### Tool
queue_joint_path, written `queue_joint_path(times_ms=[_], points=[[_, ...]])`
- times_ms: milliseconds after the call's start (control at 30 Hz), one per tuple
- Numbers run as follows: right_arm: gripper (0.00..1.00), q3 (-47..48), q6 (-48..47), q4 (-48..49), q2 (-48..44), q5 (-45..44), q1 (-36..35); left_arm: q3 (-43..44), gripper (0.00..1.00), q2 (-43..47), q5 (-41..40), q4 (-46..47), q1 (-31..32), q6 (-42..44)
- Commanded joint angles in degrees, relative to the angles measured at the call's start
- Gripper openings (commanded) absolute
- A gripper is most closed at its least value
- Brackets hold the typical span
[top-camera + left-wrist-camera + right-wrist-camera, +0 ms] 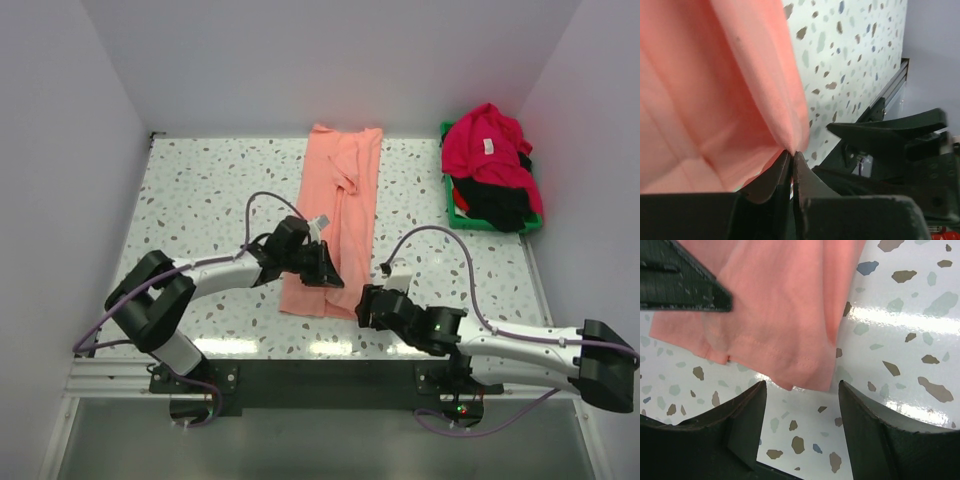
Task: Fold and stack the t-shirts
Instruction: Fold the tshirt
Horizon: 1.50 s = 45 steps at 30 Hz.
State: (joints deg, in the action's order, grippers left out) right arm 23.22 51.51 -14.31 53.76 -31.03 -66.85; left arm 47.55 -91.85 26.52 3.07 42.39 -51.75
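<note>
- The salmon-pink t-shirt (338,200) lies as a long, narrow strip on the speckled bench (200,190). It runs from the middle of the far edge toward the near edge.
- The left gripper (791,154) is at the shirt's near end, its claw shut and empty above the pink cloth.
- The right gripper (802,385) sits just beside the near right corner of the hem. Its claw is spread wide and holds nothing, and the hem edge lies between the fingertips.
- The crimson red t-shirt (485,145) is heaped on the black t-shirt (500,200) in the green bin (455,213) at the far right corner.
</note>
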Motion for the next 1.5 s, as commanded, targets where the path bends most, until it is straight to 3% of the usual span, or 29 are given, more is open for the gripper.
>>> queue_joint_path(times_ms=[0, 300, 467, 567, 733, 933, 1133, 1467], points=[[0.63, 4.8, 3.42, -7.04, -1.11, -4.04, -0.39, -5.43, 0.11, 3.08, -0.94, 3.43, 0.06, -1.34], [0.65, 11.31, 5.09, -13.2, 7.31, -2.99, -0.47, -7.39, 0.41, 4.66, -4.1, 1.07, 0.06, 1.03], [0.64, 13.69, 5.45, -15.49, 11.89, -2.64, -0.12, -5.8, 0.43, 9.14, -8.23, -2.98, -0.03, 3.92], [0.62, 13.25, 4.66, -14.71, 11.55, -0.18, 2.15, -5.45, 0.43, 12.66, -13.94, -10.0, -0.12, 6.56], [0.55, 9.74, 0.19, -8.48, 7.6, 10.95, 11.98, -7.73, 0.44, 16.96, -22.29, -16.42, -1.34, 9.2], [0.4, 10.35, -3.08, -4.51, 11.8, 18.89, 14.82, -11.69, 0.43, 19.17, -24.32, -17.13, -3.54, 10.0], [0.36, 8.77, -3.17, -2.13, 16.38, 22.94, 14.82, -13.8, 0.43, 19.61, -26.34, -17.57, -4.77, 9.91], [0.39, 8.68, -5.45, -1.95, 21.13, 25.31, 14.73, -16.43, 0.46, 18.38, -27.75, -17.13, -4.86, 10.0]])
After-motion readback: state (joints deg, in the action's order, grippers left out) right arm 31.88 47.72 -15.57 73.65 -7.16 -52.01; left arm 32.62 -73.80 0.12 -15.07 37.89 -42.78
